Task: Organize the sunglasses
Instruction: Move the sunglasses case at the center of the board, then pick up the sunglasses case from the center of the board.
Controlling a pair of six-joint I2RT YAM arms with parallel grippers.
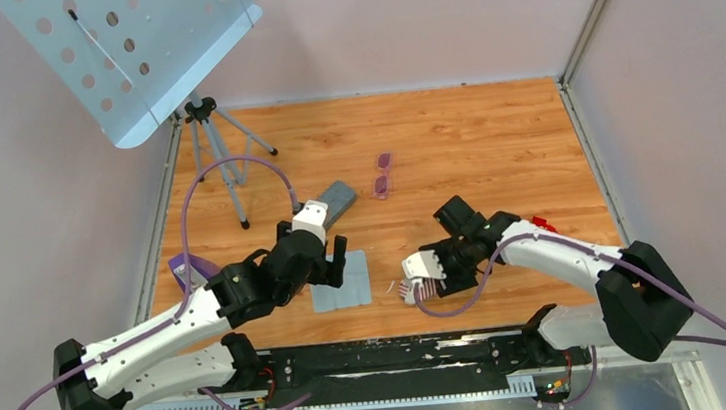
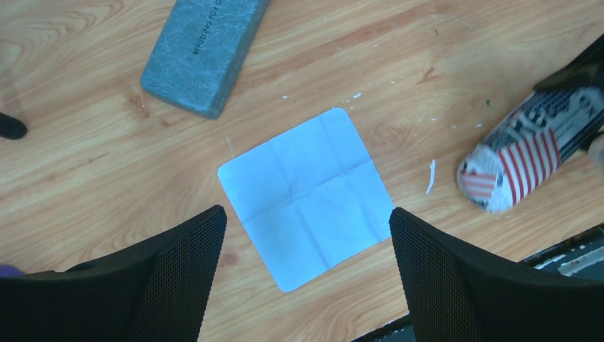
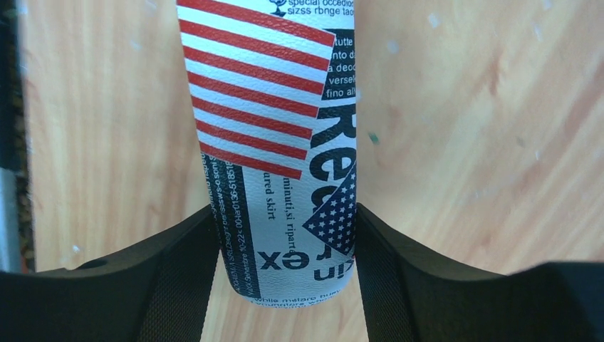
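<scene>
Sunglasses point(image 1: 382, 175) flat on wooden table point(image 1: 494, 142), toward far middle, untouched, well apart from both claws. Just left of them, grey case point(image 1: 338, 199). Nearer arms, pale blue cloth point(image 2: 299, 178) spread flat; above it, left gripper point(image 2: 306, 211), jaws wide apart, nothing between. Right of cloth, flag-patterned case point(image 3: 271, 107), clamped at one end between fingers of right gripper point(image 3: 285, 210).

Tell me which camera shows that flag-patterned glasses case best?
The right wrist view: the flag-patterned glasses case fills the frame, stripes, stars and print sharp, between the fingers of the right gripper. The left wrist view catches one end of it at its right edge. The top external view shows only a small striped bit at the gripper.
</scene>
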